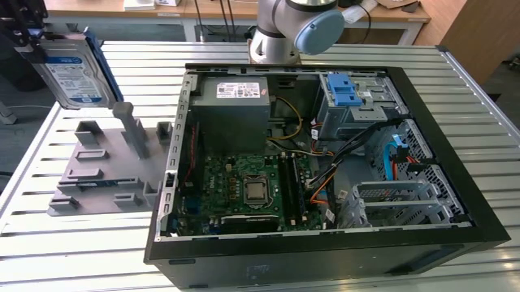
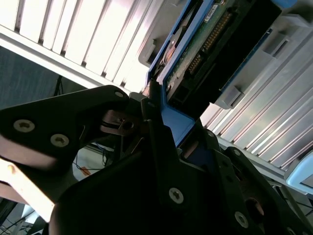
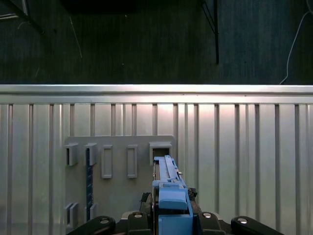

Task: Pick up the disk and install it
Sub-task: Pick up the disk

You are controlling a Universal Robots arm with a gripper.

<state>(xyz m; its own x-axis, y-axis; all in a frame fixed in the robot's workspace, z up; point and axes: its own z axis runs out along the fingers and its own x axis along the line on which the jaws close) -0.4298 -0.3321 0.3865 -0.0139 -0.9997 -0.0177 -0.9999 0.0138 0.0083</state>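
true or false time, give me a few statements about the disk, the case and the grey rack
1. The pincer grips the disk. True.
2. The disk lies inside the case. False: it is held up outside the case, at the exterior view's left, above the rack.
3. The case is open, with its board showing. True.
4. The rack stands at the exterior view's right of the case. False: it stands at its left.

The label [image 1: 75,76] on the disk [image 1: 63,44] cannot be read
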